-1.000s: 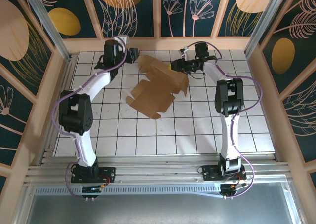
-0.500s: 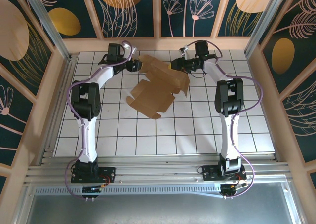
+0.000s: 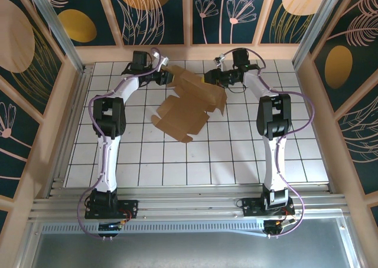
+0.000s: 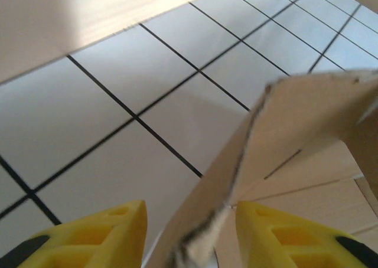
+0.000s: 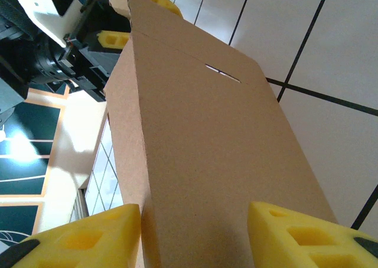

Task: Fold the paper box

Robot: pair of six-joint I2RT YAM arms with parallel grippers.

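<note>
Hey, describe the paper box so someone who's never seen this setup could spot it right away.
On the white tiled table, look near the far edge, between the left arm and the right arm. The paper box lies there, a flat sheet with flaps and tabs, its far end lifted. It alone is plain brown cardboard.

The paper box (image 3: 188, 103) is seen in plain brown. The table (image 3: 236, 156) is tiled white with a black grid. The fingers (image 4: 88, 238) are coloured yellow. The walls (image 3: 207, 29) are painted dark teal with peach leaves and mustard ovals.
</note>
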